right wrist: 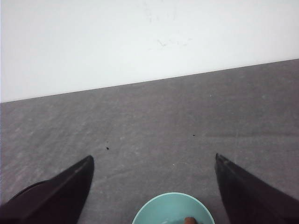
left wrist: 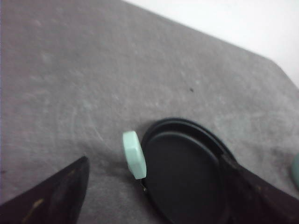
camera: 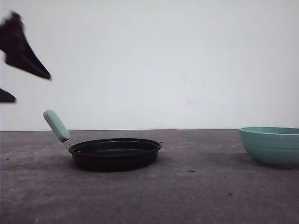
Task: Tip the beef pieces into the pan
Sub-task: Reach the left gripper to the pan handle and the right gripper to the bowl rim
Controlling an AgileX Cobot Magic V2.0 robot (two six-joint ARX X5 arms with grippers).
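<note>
A: Front view: pan (camera: 115,153) on the grey table (camera: 187,196), left of centre; teal bowl (camera: 272,145) far right. Left gripper (camera: 23,79) raised, spread wide.

B: Right gripper (right wrist: 154,186) parted above the bowl; one beef piece (right wrist: 189,220) visible inside.

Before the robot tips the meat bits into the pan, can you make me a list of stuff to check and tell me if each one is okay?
1. Pan sits flat on the table: ok.
2. Pan is empty and ready: ok, its inside looks bare black in the left wrist view.
3. Right gripper is open above the bowl: ok, nothing is held between its fingers.
4. Left gripper is open above the pan, its handle between the fingers: ok, not gripped yet.
5. Beef pieces are in the bowl: cannot tell how many; just one small brown bit peeks out.
6. Bowl stands apart from the pan: ok.
</note>
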